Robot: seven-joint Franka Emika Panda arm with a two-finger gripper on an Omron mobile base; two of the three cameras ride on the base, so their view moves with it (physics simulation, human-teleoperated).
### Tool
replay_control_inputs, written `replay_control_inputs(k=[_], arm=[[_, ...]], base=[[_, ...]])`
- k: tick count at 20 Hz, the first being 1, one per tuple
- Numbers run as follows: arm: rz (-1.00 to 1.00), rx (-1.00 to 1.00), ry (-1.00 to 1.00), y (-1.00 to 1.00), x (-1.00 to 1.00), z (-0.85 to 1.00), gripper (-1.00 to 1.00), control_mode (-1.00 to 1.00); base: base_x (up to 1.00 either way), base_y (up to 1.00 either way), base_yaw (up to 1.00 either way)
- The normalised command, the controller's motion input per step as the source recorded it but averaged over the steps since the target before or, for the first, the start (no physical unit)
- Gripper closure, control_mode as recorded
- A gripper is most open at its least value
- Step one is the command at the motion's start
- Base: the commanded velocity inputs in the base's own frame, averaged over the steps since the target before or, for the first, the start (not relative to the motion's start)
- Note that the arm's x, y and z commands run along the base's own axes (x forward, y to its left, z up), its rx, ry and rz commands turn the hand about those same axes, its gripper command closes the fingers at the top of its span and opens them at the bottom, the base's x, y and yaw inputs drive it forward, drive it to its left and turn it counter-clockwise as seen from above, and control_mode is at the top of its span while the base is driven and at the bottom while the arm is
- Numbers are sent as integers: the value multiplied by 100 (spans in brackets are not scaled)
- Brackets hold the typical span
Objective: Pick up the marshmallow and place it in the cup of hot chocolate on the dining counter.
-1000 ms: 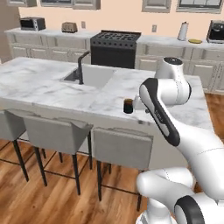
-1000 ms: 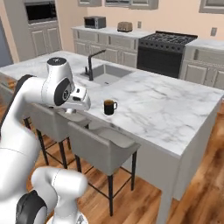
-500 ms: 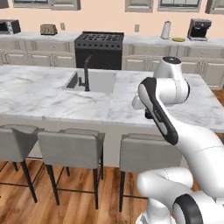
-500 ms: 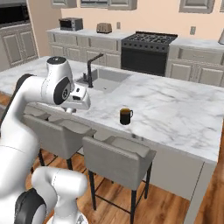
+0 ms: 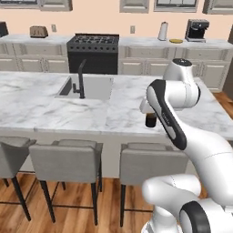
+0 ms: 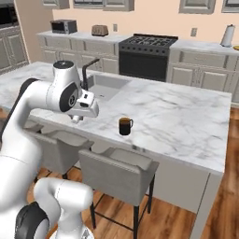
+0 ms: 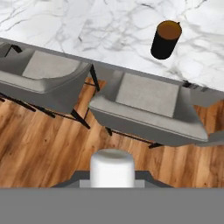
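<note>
The marshmallow (image 7: 112, 168), a small white soft-edged block, sits at the bottom middle of the hand view, held in my gripper (image 6: 76, 119), which is shut on it. The fingertips are hidden behind it. The cup of hot chocolate (image 6: 124, 126), a small dark mug with brown liquid, stands near the front edge of the dining counter (image 6: 182, 119). In the right base view the gripper hangs over the counter's front edge, to the left of the mug. In the hand view the mug (image 7: 166, 39) is at the upper right, some way off. In the left base view the mug (image 5: 150, 120) stands just left of my arm.
Grey stools (image 7: 148, 105) line the front of the counter over a wood floor, directly below the hand. A sink (image 5: 91, 86) with a black faucet (image 5: 81, 79) sits in the marble top (image 5: 68, 113). A black stove (image 6: 147, 56) and wall cabinets stand behind.
The whole scene has shifted in both base views: the base has driven along the counter. The mug now appears closer to the arm. The arm's pose looks unchanged.
</note>
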Motion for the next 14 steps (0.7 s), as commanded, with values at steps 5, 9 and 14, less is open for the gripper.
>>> replay_control_inputs(k=[5, 9, 14], arm=[[0, 0, 0, 0, 0, 0, 100, 100], [0, 0, 0, 0, 0, 0, 100, 100], [0, 0, 0, 0, 0, 0, 100, 100]], base=[[43, -5, -12], [51, 0, -9], [31, 0, -3]])
